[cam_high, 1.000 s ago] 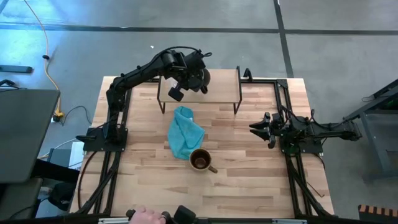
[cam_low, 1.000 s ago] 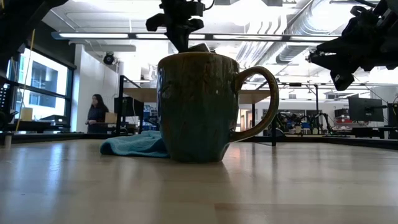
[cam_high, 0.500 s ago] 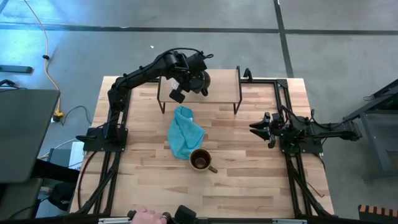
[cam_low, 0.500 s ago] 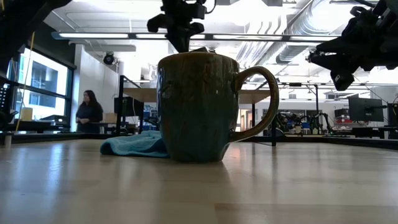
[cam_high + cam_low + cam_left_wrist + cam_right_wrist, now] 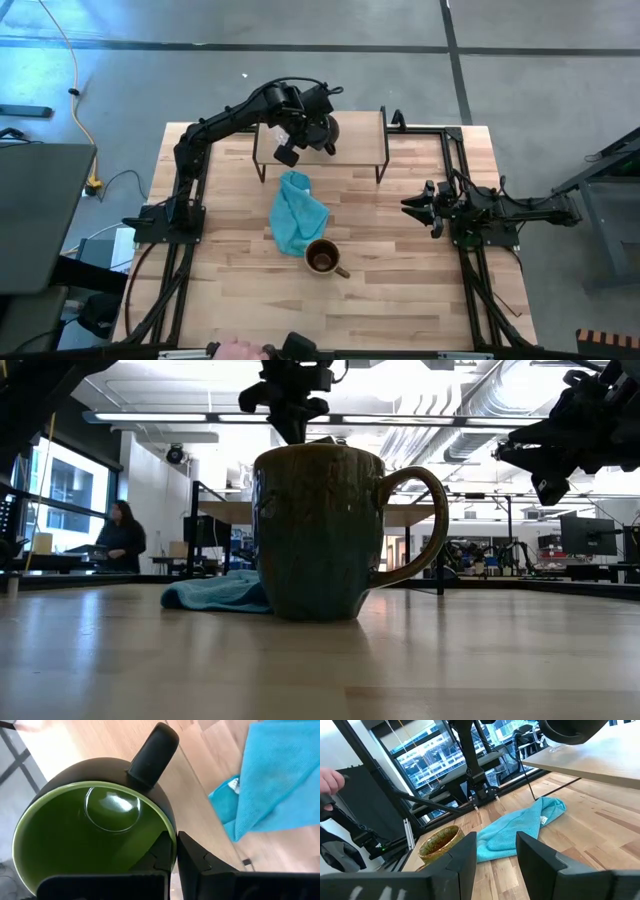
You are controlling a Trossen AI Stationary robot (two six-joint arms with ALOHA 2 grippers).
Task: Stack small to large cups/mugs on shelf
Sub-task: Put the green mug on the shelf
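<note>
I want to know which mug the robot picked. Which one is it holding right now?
The dark mug with the green inside. The left gripper pinches its rim above the shelf. The olive-tan mug sits untouched on the table by the blue cloth.

Glossy glazed dark mug [image 5: 95,827], green inside; soft teal cloth [image 5: 297,213]; striped wood table [image 5: 400,270]; speckled olive mug [image 5: 320,530].

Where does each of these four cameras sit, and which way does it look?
High view: overhead, straight down on the table; both arms show.
Low view: at tabletop height, facing the olive mug and room; arms hang above.
Left wrist view: on the left arm, looking into the dark mug its left gripper pinches by the rim.
Right wrist view: on the right arm, past the open right gripper.
All share the cloth.
</note>
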